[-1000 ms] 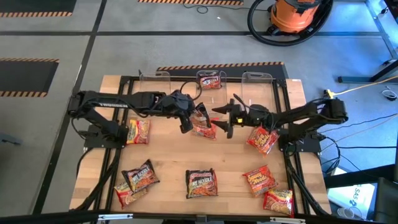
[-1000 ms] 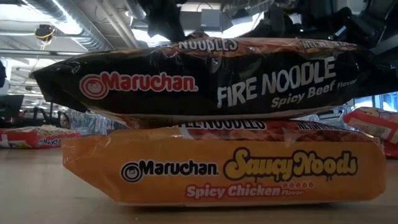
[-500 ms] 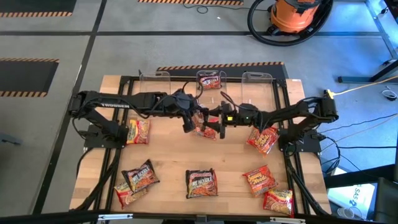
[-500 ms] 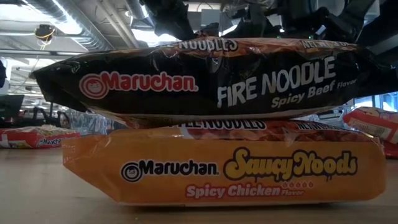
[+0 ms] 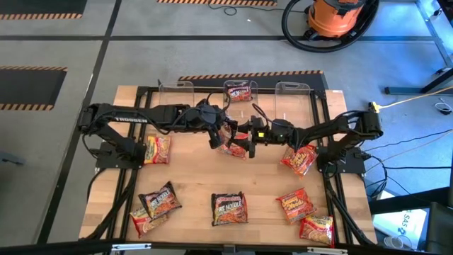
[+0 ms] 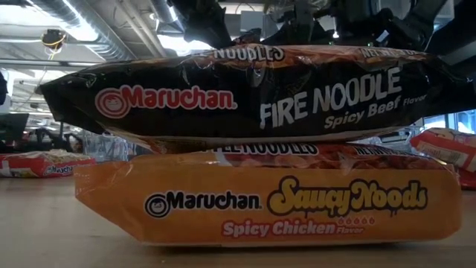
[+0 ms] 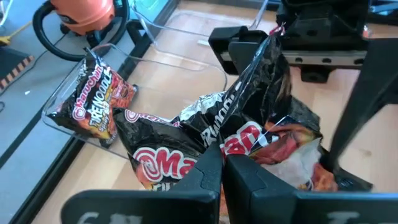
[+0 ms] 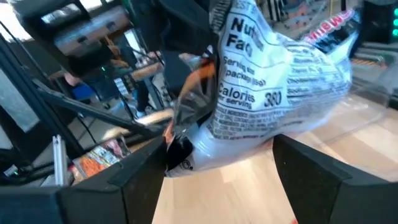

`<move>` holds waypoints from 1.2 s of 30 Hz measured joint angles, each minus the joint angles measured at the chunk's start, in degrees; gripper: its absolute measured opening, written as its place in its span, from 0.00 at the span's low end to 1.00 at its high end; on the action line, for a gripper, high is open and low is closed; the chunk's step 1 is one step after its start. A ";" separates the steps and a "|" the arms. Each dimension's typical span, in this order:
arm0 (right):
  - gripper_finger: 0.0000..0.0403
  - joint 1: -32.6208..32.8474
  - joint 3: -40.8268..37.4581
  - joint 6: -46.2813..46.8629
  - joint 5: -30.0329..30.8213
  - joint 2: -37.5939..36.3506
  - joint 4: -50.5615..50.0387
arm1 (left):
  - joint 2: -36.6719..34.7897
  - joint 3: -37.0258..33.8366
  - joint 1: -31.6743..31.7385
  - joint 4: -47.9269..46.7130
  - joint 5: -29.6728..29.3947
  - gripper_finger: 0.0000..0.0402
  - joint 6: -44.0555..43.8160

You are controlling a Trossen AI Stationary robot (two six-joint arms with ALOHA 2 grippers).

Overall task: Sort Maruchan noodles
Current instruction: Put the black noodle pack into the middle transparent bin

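**Both claws at one dark packet, mid-table**

High view: your left claw point(image 5: 216, 139) and right claw point(image 5: 248, 144) meet near the back middle of the table point(image 5: 191, 177), with a dark noodle packet point(image 5: 232, 144) between them. One more packet point(image 5: 239, 91) lies in the middle clear tub point(image 5: 241, 97). The other packets lie scattered over the table, among them one point(image 5: 157, 149) by the left arm's base and one point(image 5: 229, 208) near the front edge.

Low view: you see a black Fire Noodle packet point(image 6: 245, 100) lying on top of an orange Saucy Noods packet point(image 6: 268, 202), both close to the camera.

Left wrist view: your left claw point(image 7: 222, 171) is pinched tight on the crumpled edge of the dark packet point(image 7: 230, 134), which hangs from it.

Right wrist view: your right claw point(image 8: 214, 180) stands wide, its fingers point(image 8: 317, 177) either side of the packet's white back point(image 8: 273, 87) but not pressing on it.
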 joint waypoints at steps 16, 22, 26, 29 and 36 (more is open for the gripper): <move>0.67 -0.06 2.00 4.42 2.95 0.23 -0.57 | -0.09 0.00 0.13 2.94 -0.90 0.00 0.09; 0.67 0.00 2.80 0.70 7.59 0.23 -2.78 | -0.09 0.00 0.09 4.07 2.49 0.00 0.00; 0.65 -0.01 2.80 -3.06 9.03 0.23 -2.13 | -0.09 0.02 0.02 4.20 3.30 0.00 -0.32; 0.57 -0.01 2.80 -4.37 9.05 0.23 -2.25 | -0.09 0.02 -0.40 4.17 3.38 0.00 -0.35; 0.31 -0.04 2.80 -8.79 9.35 0.21 -3.53 | -0.09 0.02 -0.52 3.63 3.47 0.00 0.80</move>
